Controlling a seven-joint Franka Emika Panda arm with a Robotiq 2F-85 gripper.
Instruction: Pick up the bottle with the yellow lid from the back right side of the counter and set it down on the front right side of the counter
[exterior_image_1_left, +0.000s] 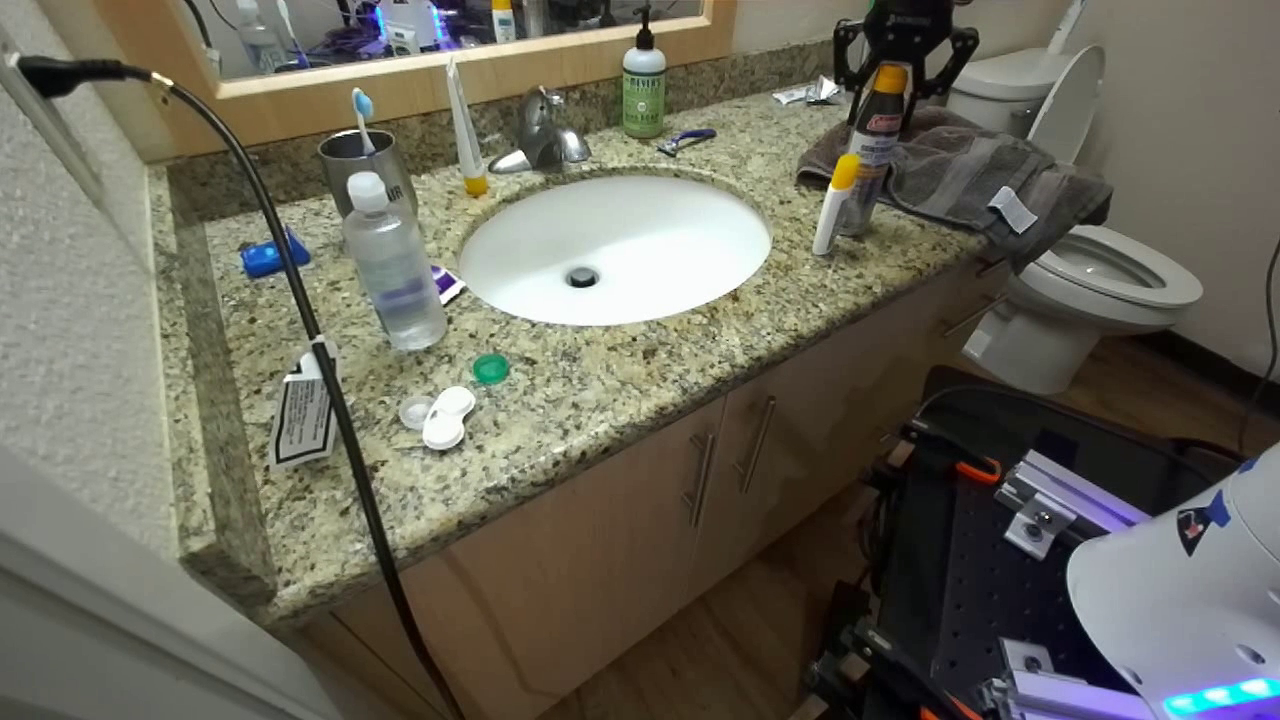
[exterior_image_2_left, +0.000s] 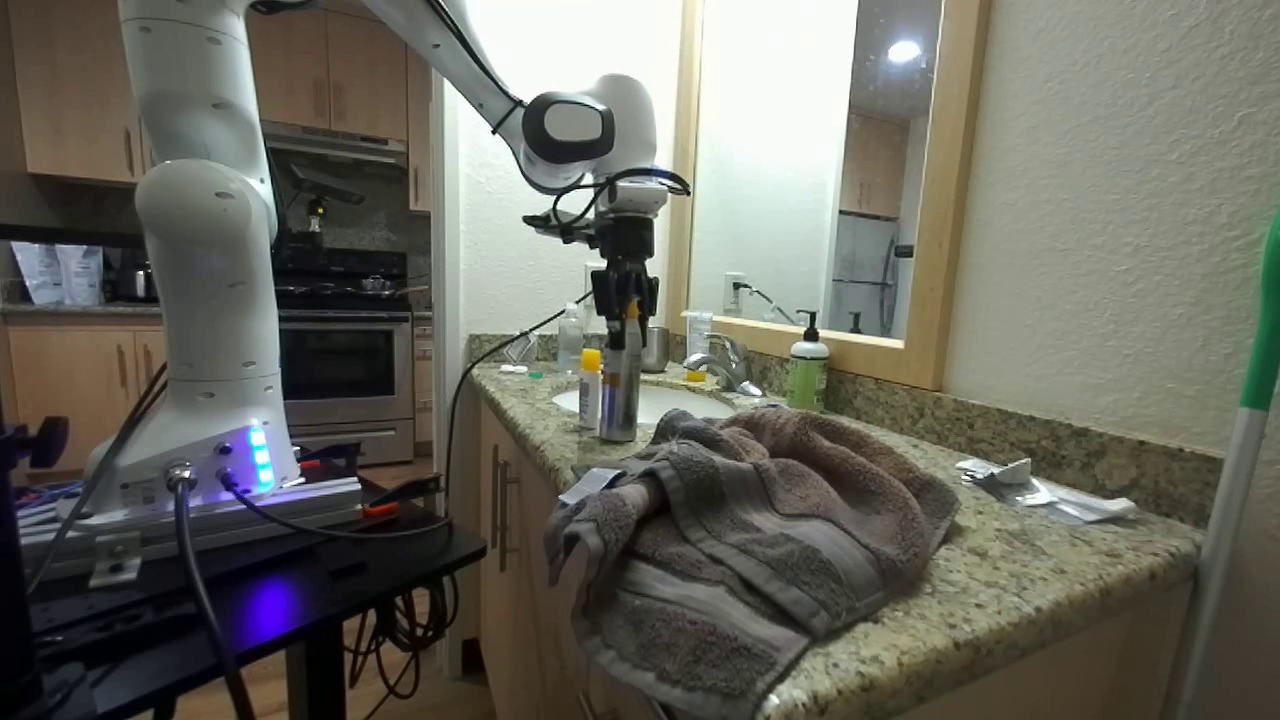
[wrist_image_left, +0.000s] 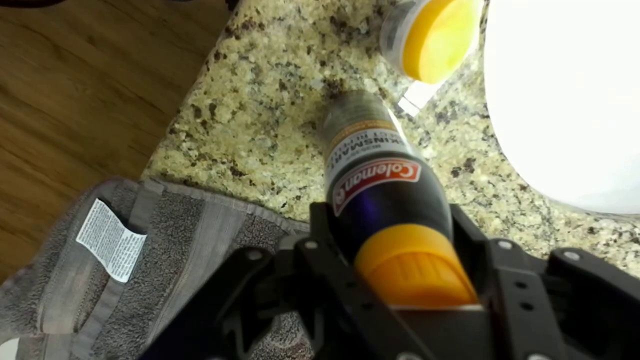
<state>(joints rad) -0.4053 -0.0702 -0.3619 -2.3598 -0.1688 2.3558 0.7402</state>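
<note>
The slim pale bottle (exterior_image_1_left: 829, 222) with its yellow lid (exterior_image_1_left: 846, 172) stands upright on the granite counter (exterior_image_1_left: 650, 370), right of the sink near the front edge. It also shows in an exterior view (exterior_image_2_left: 588, 402), and its lid in the wrist view (wrist_image_left: 450, 35). Close beside it is a taller dark-and-silver Coleman bottle (wrist_image_left: 385, 195) with an orange cap (wrist_image_left: 415, 265), also in both exterior views (exterior_image_1_left: 873, 150) (exterior_image_2_left: 620, 395). My gripper (wrist_image_left: 392, 210) points down and is shut on this Coleman bottle's upper part. Its base touches the counter.
A grey towel (exterior_image_2_left: 740, 540) lies bunched beside the Coleman bottle and hangs over the counter's front edge. The white sink (exterior_image_1_left: 640, 245) is on the other side. A green soap bottle (exterior_image_1_left: 643, 95), a razor (exterior_image_1_left: 686, 141) and a faucet (exterior_image_1_left: 545, 135) are at the back.
</note>
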